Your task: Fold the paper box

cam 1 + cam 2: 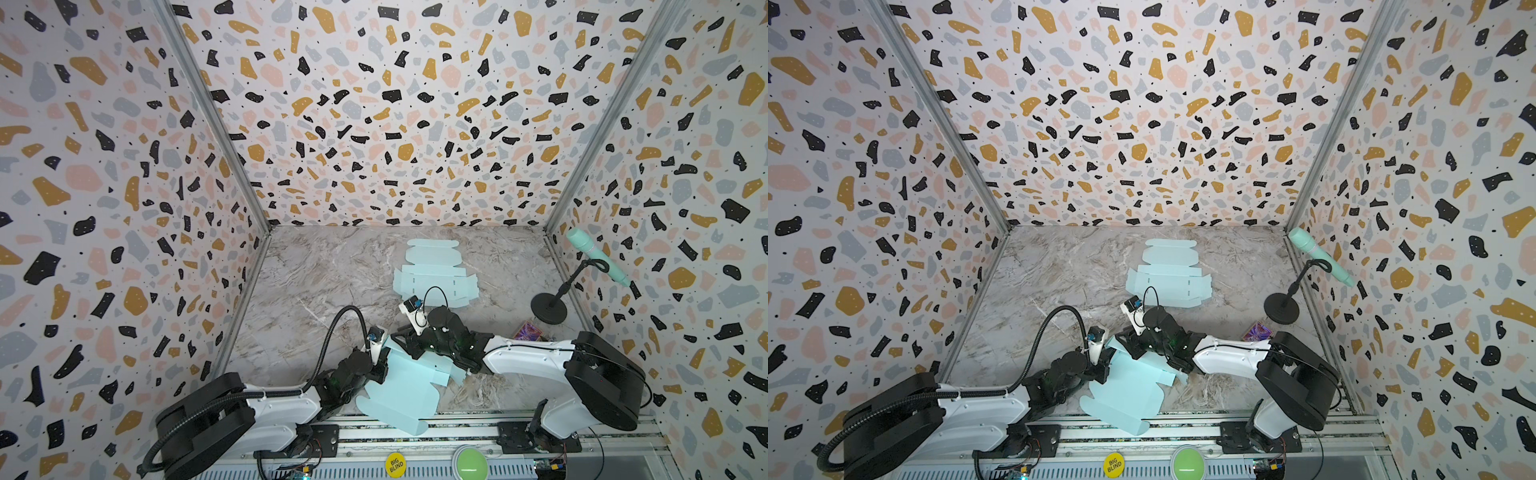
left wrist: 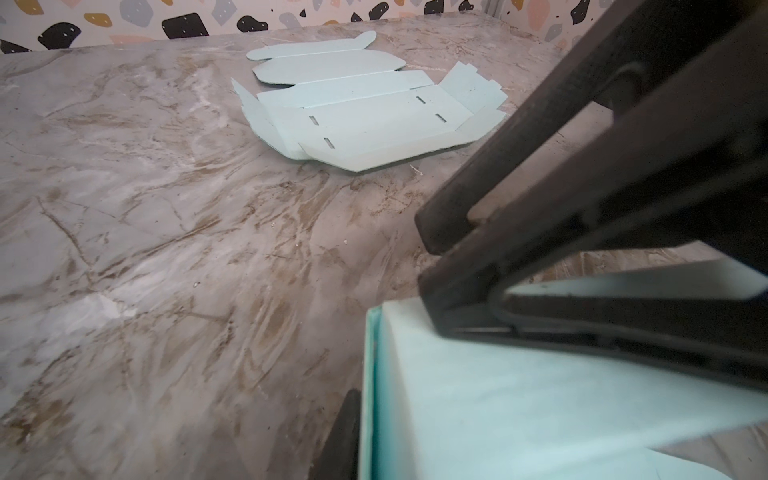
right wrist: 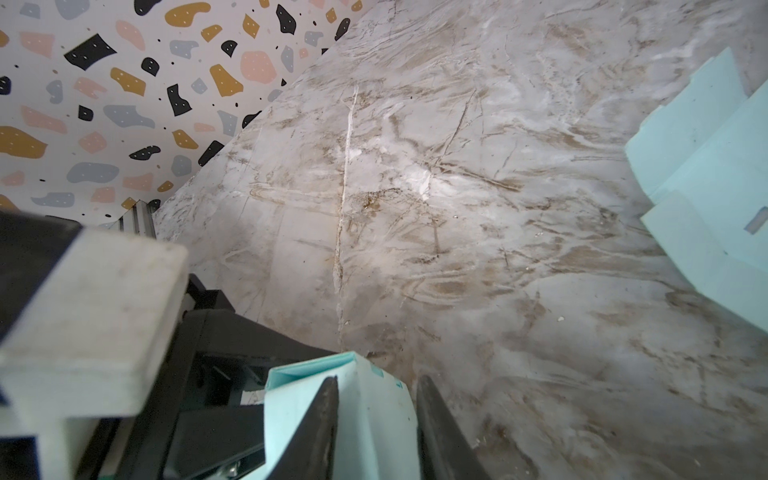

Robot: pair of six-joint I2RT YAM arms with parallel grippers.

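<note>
Low at the front, left of centre, the left gripper [image 1: 382, 368] is nearly closed, its black fingers pinching the left edge of the paper box [image 1: 407, 390]. The box is a pale blue die-cut card sheet, matte and smooth, only partly folded. Its rounded tabs reach over the metal front rail [image 1: 457, 419] and its creased panels rise toward the middle (the left wrist view shows brighter teal along one cut edge). Just in front, a round yellow disc [image 1: 395, 464] reads "BIG BLIND". At the box's far end the right gripper [image 3: 376, 390] stands narrow, a raised fold of card below the empty gap between its dark wedge-shaped fingers. Farther back, a second blank [image 1: 434, 274] lies flat on the grey-brown veined marble table [image 1: 316, 282]; it is the same pale blue, with small slots and scalloped flaps. Right of the disc sits a glossy green dome button [image 1: 471, 462]. Against the right wall a mint-green microphone [image 1: 594, 253] tilts on a black stand [image 1: 548, 307] with a round base.
</note>
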